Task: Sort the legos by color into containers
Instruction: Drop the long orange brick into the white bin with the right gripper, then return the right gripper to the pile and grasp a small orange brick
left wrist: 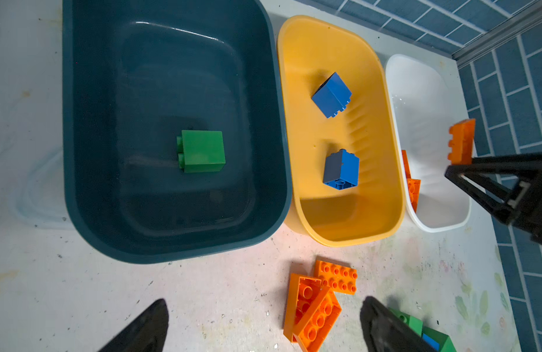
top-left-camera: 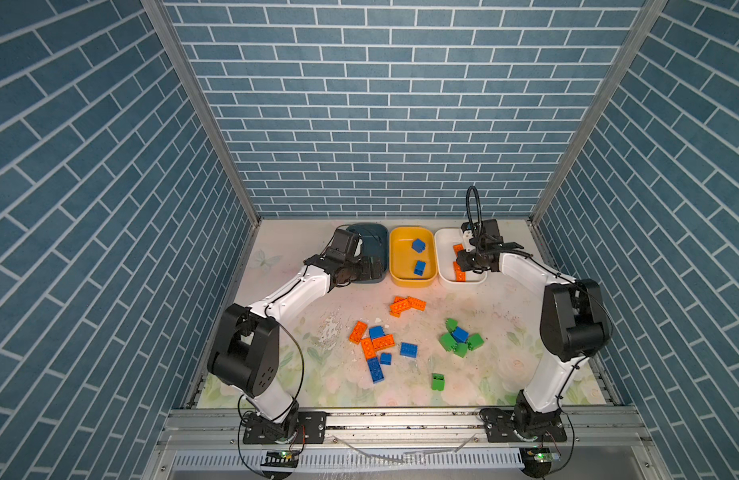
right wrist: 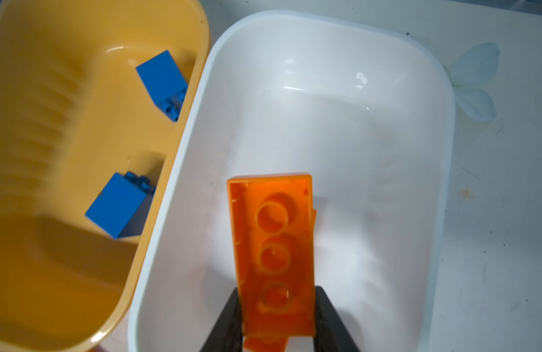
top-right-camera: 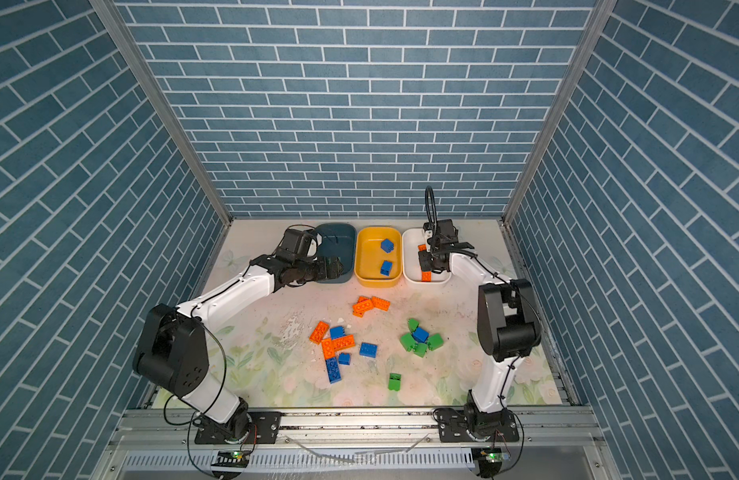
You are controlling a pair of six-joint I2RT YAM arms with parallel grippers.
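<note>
My right pincer [right wrist: 277, 304] gripped a flat orange brick [right wrist: 272, 243] by its long sides above the white tub [right wrist: 385, 76] — another orange brick [left wrist: 413, 190] lay inside. My left pincer [left wrist: 263, 307] stood wide, holding nothing, near the dark teal tub [left wrist: 81, 122], where one green brick [left wrist: 202, 151] lay. Two blue bricks [left wrist: 332, 94] sat in the yellow tub [left wrist: 294, 61]; the other legos [top-left-camera: 384, 345] lay scattered on the worktop [top-left-camera: 301, 374].

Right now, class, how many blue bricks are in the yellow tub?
2. One blue brick lies near the far end of the yellow tub; the other nearer the front. None looks hidden.
</note>
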